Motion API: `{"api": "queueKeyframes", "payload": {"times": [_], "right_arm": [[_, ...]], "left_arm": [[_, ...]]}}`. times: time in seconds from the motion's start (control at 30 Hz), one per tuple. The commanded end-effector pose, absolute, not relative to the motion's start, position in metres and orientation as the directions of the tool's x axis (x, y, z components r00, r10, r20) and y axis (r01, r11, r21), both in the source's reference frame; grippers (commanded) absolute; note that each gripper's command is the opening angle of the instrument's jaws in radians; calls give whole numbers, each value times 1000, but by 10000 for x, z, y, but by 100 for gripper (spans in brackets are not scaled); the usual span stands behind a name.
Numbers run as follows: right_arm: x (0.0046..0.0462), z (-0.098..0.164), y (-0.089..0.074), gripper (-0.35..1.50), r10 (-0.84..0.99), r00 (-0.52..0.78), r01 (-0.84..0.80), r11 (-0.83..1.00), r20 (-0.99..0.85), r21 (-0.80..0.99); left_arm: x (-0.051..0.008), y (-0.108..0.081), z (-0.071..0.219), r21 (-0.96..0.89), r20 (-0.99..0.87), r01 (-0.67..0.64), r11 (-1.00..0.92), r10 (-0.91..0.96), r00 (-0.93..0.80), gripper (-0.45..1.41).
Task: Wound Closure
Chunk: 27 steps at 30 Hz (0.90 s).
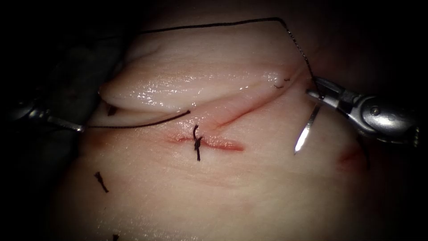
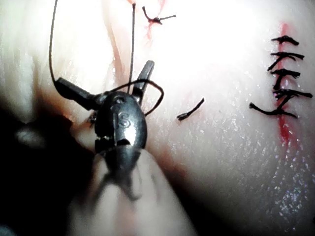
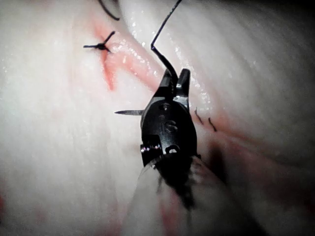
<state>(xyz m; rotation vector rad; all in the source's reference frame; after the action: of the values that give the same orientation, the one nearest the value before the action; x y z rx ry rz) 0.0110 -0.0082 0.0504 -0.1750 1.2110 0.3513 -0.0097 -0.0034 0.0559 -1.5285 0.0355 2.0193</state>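
My left pincer (image 1: 67, 125) sits in the dark at the tissue's (image 1: 249, 187) edge, so I cannot tell there if it grips the thread (image 1: 138, 125). My right pincer (image 1: 322, 93) hides the needle's (image 1: 307, 127) back end. A tiny cut thread end (image 1: 115, 237) is cut off by the picture's edge.

Light pools on the middle of the tissue (image 1: 223, 187) in the endoscope view, and the frame falls away to black all round, deepest from 7 to 11 o'clock, where the left tool (image 1: 80, 128) sits half lost in shadow. Wet glare streaks the tissue towards 11 o'clock. At 3 o'clock the needle (image 1: 307, 129) flashes bright, gripped in the right tool (image 1: 317, 93), its metal catching highlights. Both wrist views are strongly lit, the tissue blown out, with dark shadow beside each tool.
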Motion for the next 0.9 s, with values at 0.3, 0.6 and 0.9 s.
{"api": "queueKeyframes", "payload": {"times": [0.3,0.6,0.9], "right_arm": [[75,512,-83,-35,230,357,-437,897,-905,56],[63,512,-83,-35,301,335,-474,873,-893,116],[2,512,-75,-35,432,238,-616,759,-870,208]], "left_arm": [[-87,-43,548,-310,-918,-472,-825,389,-77,113],[-78,-24,537,-323,-923,-497,-805,385,-23,111],[-41,2,512,-316,-932,-530,-787,361,19,106]]}}
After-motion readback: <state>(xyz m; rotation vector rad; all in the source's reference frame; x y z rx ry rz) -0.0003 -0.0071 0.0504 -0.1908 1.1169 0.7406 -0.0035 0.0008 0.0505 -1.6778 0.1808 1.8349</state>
